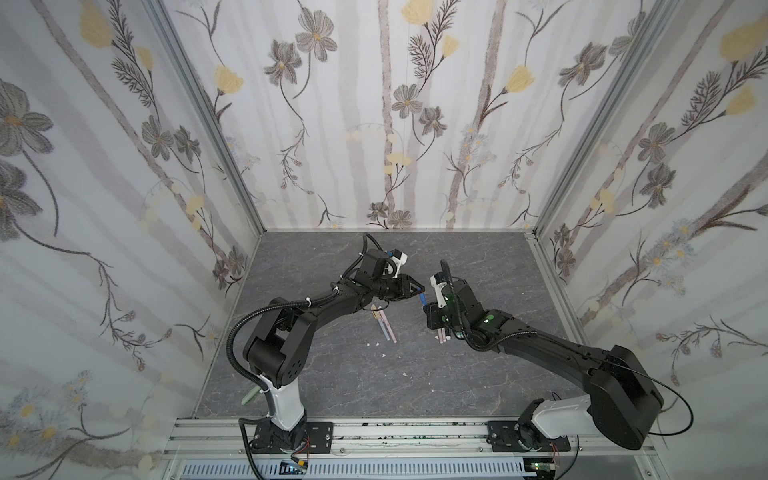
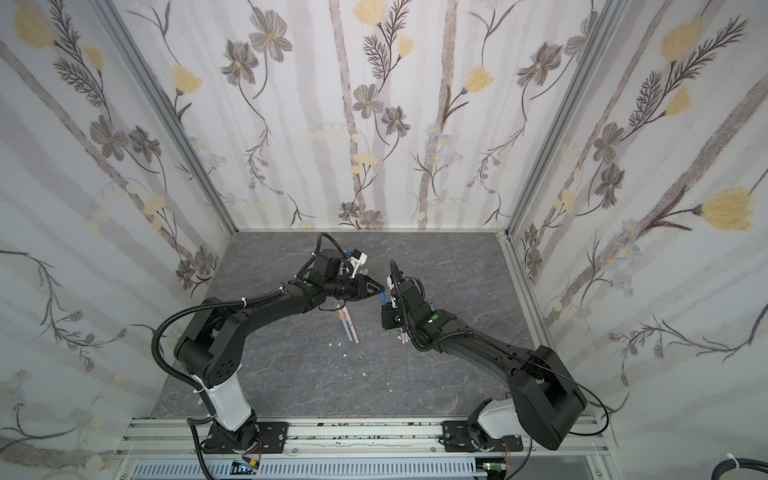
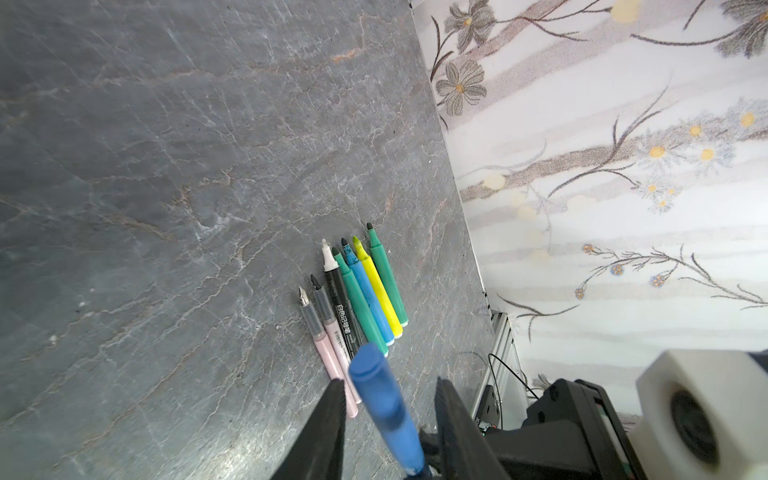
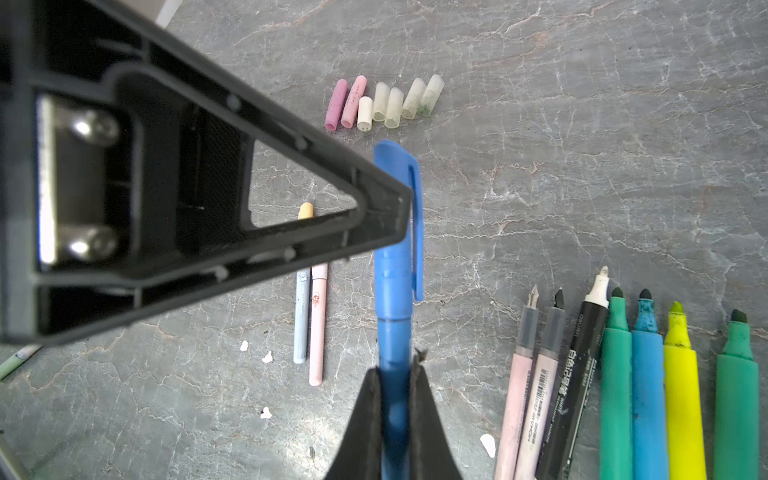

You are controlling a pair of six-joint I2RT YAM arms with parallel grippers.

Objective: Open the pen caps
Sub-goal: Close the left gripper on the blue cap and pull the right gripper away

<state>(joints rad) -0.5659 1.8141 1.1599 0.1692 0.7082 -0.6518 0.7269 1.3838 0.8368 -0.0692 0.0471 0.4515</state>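
My right gripper (image 4: 395, 365) is shut on the barrel of a blue pen (image 4: 392, 340), held above the table between the two arms (image 1: 423, 300). The pen's blue clip cap (image 4: 395, 232) sits on the pen. My left gripper (image 3: 390, 382) is open, with a jaw on each side of that cap (image 3: 376, 386) and a gap on both sides. Several pulled-off pen caps (image 4: 382, 102), pink, white and translucent, lie in a row on the table. Several uncapped pens and markers (image 4: 623, 374) lie side by side, also in the left wrist view (image 3: 357, 291).
A light blue pen (image 4: 302, 316) and a pink pen (image 4: 318, 324) lie capped below the left finger (image 4: 291, 199), beside a tan cap end (image 4: 305, 210). Small white specks (image 4: 266, 357) dot the grey table (image 1: 478, 374). A green pen (image 1: 250, 397) lies near the left arm's base.
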